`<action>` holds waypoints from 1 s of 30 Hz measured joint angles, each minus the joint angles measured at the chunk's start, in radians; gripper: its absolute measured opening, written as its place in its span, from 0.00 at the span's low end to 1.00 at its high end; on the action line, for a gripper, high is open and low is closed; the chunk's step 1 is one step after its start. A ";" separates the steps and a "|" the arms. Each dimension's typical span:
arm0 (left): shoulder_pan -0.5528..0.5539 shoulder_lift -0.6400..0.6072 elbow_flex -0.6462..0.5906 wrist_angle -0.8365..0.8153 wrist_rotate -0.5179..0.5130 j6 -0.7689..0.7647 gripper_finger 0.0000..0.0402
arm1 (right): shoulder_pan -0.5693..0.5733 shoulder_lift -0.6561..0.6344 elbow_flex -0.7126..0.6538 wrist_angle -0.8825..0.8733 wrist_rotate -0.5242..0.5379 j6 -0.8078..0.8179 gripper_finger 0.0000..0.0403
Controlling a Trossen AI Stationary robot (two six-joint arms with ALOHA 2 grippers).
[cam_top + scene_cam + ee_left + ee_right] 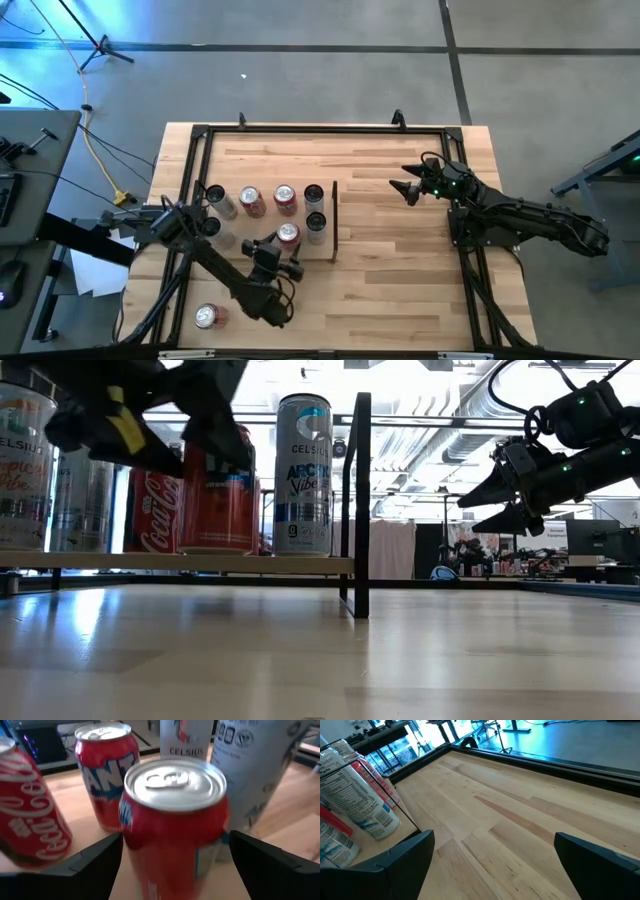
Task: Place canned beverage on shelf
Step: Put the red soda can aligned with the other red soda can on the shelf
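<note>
A red canned beverage (172, 825) with a silver top stands upright on its base on the shelf (235, 255), a pale-wood panel with a dark upright strip (334, 220) on its right edge. My left gripper (281, 254) is open, one finger on either side of this can (288, 234), coming from the table's near side; I see no touch. Behind it stand a Coca-Cola can (30, 815), a Fanta can (105, 775) and tall Celsius cans (250, 770). My right gripper (405, 187) hangs open over the bare right half of the table.
One more red can (207, 316) stands on the tabletop at the near left, beside my left arm. In the low view the shelf board (180, 563) sits raised above the tabletop. A black metal frame (300, 128) borders the table. Bare wood (400, 260) lies right of the shelf.
</note>
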 joint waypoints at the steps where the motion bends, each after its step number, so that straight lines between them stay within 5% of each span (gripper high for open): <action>1: -0.008 -0.001 0.000 0.002 0.009 0.000 0.84 | 0.000 0.000 0.000 0.000 0.000 0.000 0.99; 22: -0.084 0.000 0.049 0.020 0.005 0.012 0.84 | 0.000 0.000 0.000 0.000 0.000 0.000 0.99; 26: -0.097 -0.012 0.192 -0.120 0.099 0.026 0.84 | 0.000 0.000 0.000 0.000 0.000 0.000 0.99; 30: -0.082 -0.084 0.291 -0.123 0.248 0.201 0.84 | 0.000 0.000 0.000 0.000 0.000 0.000 0.99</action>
